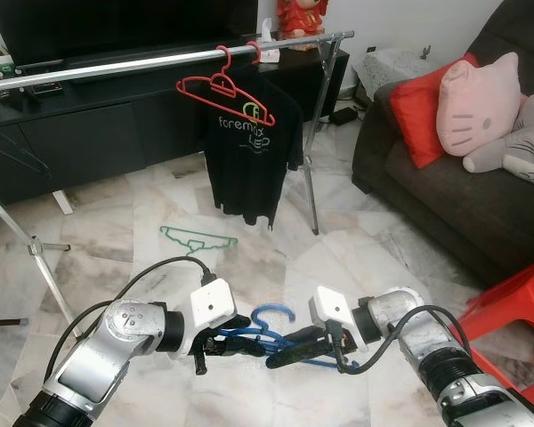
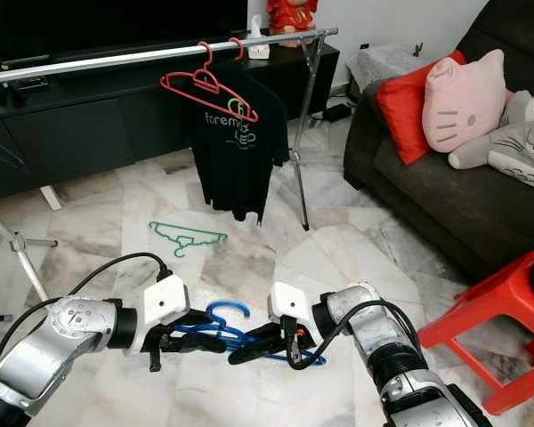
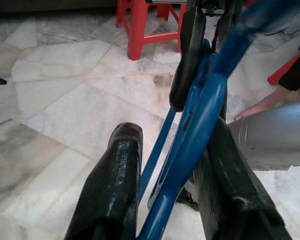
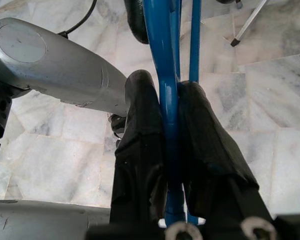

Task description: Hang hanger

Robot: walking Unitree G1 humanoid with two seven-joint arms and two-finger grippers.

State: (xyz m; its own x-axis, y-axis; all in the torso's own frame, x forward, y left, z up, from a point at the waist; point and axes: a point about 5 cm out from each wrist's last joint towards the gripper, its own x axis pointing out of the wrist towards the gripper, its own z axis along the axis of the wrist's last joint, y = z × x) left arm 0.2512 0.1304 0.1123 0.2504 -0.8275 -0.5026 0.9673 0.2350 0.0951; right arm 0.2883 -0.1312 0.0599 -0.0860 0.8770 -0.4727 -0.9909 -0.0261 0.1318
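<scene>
A blue hanger (image 1: pixel 269 314) is held well above the marble floor between my two grippers, hook upward. My right gripper (image 1: pixel 282 357) is shut on its bar; in the right wrist view both fingers (image 4: pixel 140 135) press against the blue hanger (image 4: pixel 166 90). My left gripper (image 1: pixel 215 344) is open with the blue hanger (image 3: pixel 195 135) passing between its fingers (image 3: pixel 112 185); it touches one finger and stands apart from the other. Beyond them a silver clothes rail (image 1: pixel 142 64) carries a red hanger (image 1: pixel 221 86) and a black T-shirt (image 1: pixel 249 156).
A green hanger (image 1: pixel 196 239) lies on the floor under the rail. The rack's legs (image 1: pixel 311 169) stand to the left and centre. A dark sofa (image 1: pixel 445 196) with cushions and a red stool (image 1: pixel 516 302) are on the right. A black TV cabinet (image 1: pixel 80 124) runs behind the rail.
</scene>
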